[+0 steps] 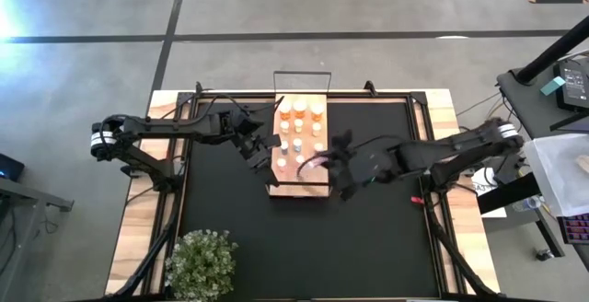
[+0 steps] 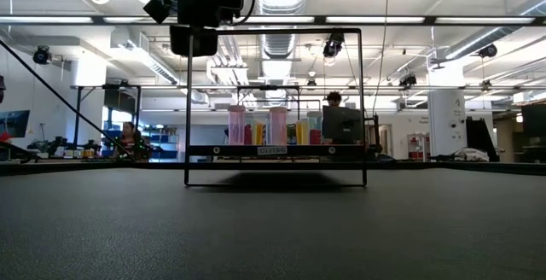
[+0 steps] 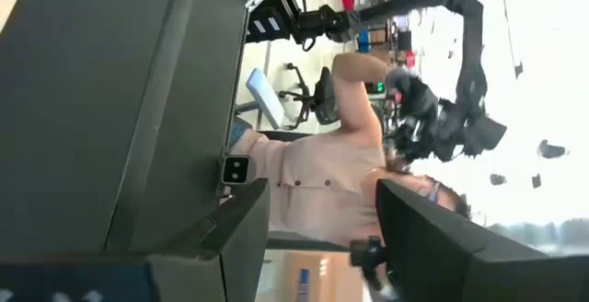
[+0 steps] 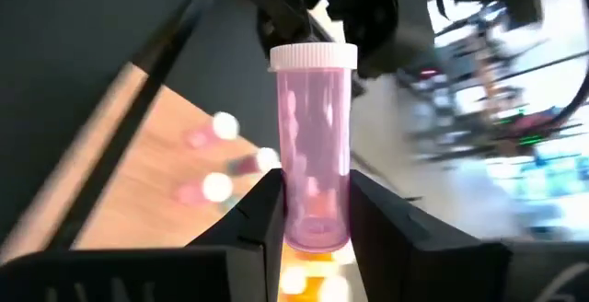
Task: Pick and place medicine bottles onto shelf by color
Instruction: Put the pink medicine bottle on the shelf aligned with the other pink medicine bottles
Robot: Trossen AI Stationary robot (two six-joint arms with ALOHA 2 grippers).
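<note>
Black mat (image 1: pixel 368 238) holds your shelf (image 1: pixel 300 168); right gripper (image 4: pixel 313 212) clamps pink bottle (image 4: pixel 314 145), left gripper (image 3: pixel 322 238) parted

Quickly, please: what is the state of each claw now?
Left claw: open, holding nothing.
Right claw: closed on a pink bottle.

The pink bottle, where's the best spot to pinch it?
Around the lower body, as the right pincer does now: one finger on each side of the pink bottle, white cap pointing away. It is a slim, straight cylinder, so flat fingers squeeze opposite sides evenly, and its cap and upper half stay clear for setting it on the shelf.
</note>
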